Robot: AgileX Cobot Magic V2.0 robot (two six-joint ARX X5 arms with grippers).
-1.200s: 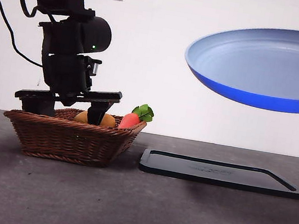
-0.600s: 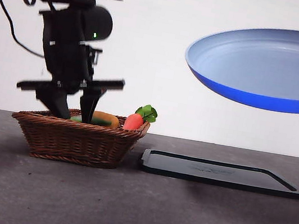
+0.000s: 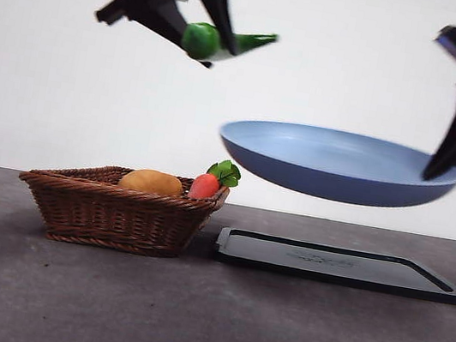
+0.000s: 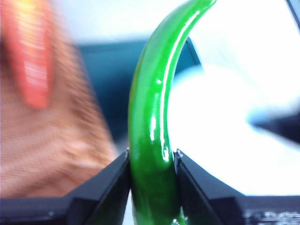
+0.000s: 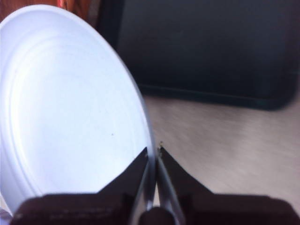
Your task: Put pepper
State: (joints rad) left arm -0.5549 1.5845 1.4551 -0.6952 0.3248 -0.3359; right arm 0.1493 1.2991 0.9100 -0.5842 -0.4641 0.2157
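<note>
The glossy green pepper (image 3: 222,42) hangs high in the air at upper left, above and left of the blue plate (image 3: 333,163). My left gripper (image 3: 200,32) is shut on it; the left wrist view shows the pepper (image 4: 152,136) pinched between both jaws, my left gripper (image 4: 152,161) closed around it. My right gripper (image 3: 450,163) is shut on the plate's right rim and holds the plate level above the black tray (image 3: 339,264). The right wrist view shows the plate (image 5: 70,108) with its rim between the closed jaws of my right gripper (image 5: 153,151).
A wicker basket (image 3: 118,210) stands at left on the dark table and holds a tan potato (image 3: 152,181) and a red-orange carrot (image 3: 207,182) with green leaves. The black tray lies to its right.
My left gripper has risen out of the basket with the pepper, up and to the right. The plate has come down and to the left, and my right gripper has come into view.
</note>
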